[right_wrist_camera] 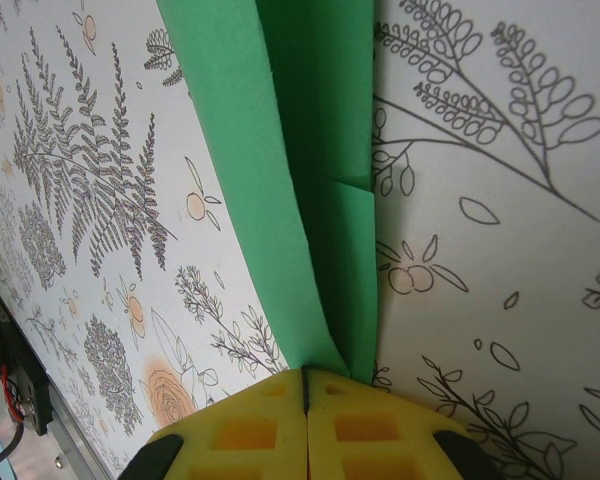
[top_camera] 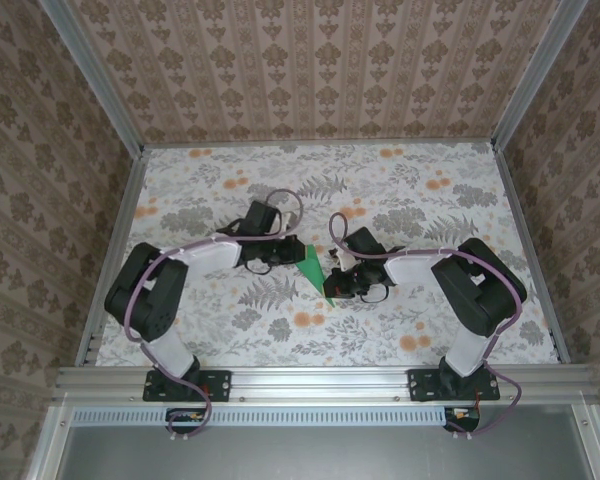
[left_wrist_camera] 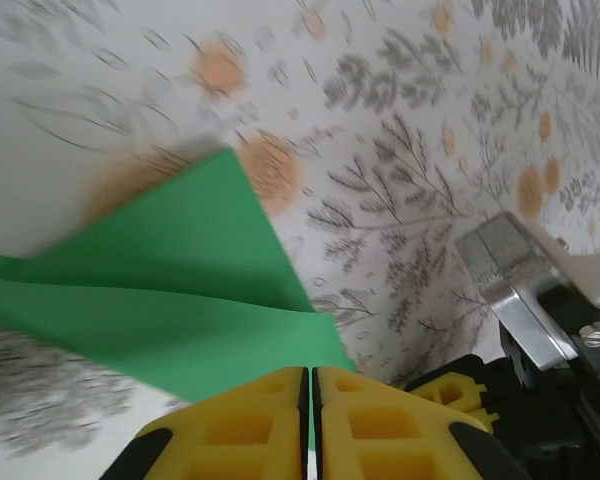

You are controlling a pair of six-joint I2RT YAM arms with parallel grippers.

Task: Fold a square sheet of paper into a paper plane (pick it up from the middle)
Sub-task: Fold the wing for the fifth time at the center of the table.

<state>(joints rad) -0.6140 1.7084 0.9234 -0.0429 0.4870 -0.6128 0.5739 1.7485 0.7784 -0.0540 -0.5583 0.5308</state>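
Paper [top_camera: 311, 268], bright green and folded to a narrow pointed shape, lies in the middle of the floral cloth [top_camera: 400, 180], between my two arms. From the top camera I see it as a small triangle.

Above its left side the left gripper [top_camera: 285, 256] is shut but does not hold it. In the left wrist view the yellow pads [left_wrist_camera: 240, 430] are pressed together and the paper passes behind them. There the paper shows two flat layers that spread apart like a wedge and end in a sharp corner.

On its right side the right gripper [top_camera: 333, 284] is closed on it. In the right wrist view two long green flaps with a crease between them run down into its own pads [right_wrist_camera: 380, 430].

The part of the paper inside the right grip is hidden. The far end is cut off at the top of the right wrist view, and the left wrist view is blurred, so I cannot tell how many folds it has.
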